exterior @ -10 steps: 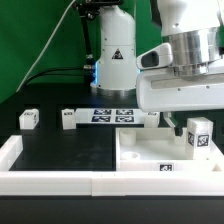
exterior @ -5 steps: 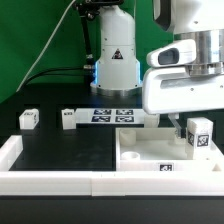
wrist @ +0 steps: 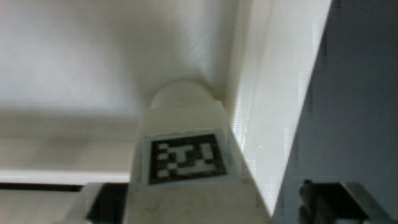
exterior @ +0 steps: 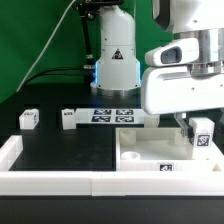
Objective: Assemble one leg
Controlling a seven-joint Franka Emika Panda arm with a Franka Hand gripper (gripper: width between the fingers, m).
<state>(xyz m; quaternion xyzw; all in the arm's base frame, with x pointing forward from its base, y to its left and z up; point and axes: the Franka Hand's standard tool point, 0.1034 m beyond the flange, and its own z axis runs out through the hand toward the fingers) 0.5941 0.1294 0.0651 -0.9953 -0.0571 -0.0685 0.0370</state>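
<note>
In the exterior view we see the small white plastic leg with a black-and-white square tag (exterior: pixel 203 134) standing upright over the big flat white square panel (exterior: pixel 150 150), at the exterior view's right. The robot's two-finger gripper (exterior: pixel 197 122) comes down right at this leg, its fingers spread, but we cannot tell if they are closing. 3 more small white blocks (exterior: pixel 28 118) (exterior: pixel 68 119) sit well apart on the black table (exterior: pixel 70 150). The marker board (exterior: pixel 112 114) lies behind them.

In the wrist view we see the leg (wrist: pixel 187 150) up close, with its tag facing us, beside a white wall (wrist: pixel 276 90).

Exterior view bright, even, sharp; wrist view blurred, perhaps too close.
</note>
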